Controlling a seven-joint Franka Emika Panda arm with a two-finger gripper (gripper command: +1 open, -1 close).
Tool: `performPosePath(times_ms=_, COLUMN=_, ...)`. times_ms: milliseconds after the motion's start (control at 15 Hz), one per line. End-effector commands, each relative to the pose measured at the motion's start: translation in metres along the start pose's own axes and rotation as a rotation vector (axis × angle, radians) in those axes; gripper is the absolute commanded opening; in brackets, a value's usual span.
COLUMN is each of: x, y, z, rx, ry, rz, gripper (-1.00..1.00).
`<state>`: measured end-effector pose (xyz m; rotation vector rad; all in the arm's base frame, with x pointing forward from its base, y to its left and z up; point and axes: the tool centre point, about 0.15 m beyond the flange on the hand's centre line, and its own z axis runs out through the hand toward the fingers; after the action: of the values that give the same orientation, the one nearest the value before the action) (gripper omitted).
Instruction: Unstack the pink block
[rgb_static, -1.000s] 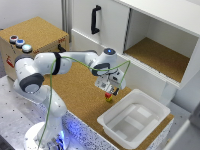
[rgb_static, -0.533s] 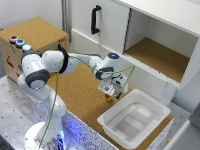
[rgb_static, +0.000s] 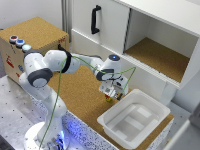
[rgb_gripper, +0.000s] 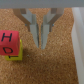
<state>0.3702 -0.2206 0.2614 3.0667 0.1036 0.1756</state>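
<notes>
While the pink block (rgb_gripper: 9, 43) hides most of the yellow block (rgb_gripper: 16, 56) beneath, gripper (rgb_gripper: 42, 44) nearly closed, empty.

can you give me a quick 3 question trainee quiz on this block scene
1. True or false: the pink block sits on the yellow block.
2. In the wrist view, the gripper is: A) shut on the pink block, B) beside the pink block, holding nothing, C) inside the tray.
3. Fill in: the stack rests on a ____ surface.

Key: 1 true. 2 B. 3 cork.
</notes>
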Motion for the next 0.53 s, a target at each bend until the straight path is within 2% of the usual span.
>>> performPosePath(times_ms=0, x=0.006, y=-0.003, z=0.023, rx=0.065, ry=0.040, rz=-0.008, gripper=-1.00)
performPosePath(times_ms=200, x=0.000, y=-0.028, z=0.018, rx=0.090, ry=0.046, rz=-0.027, gripper=-1.00)
performPosePath(times_ms=467, x=-0.016, y=-0.088, z=-0.028, rx=0.166, ry=0.085, rz=-0.125, gripper=-1.00)
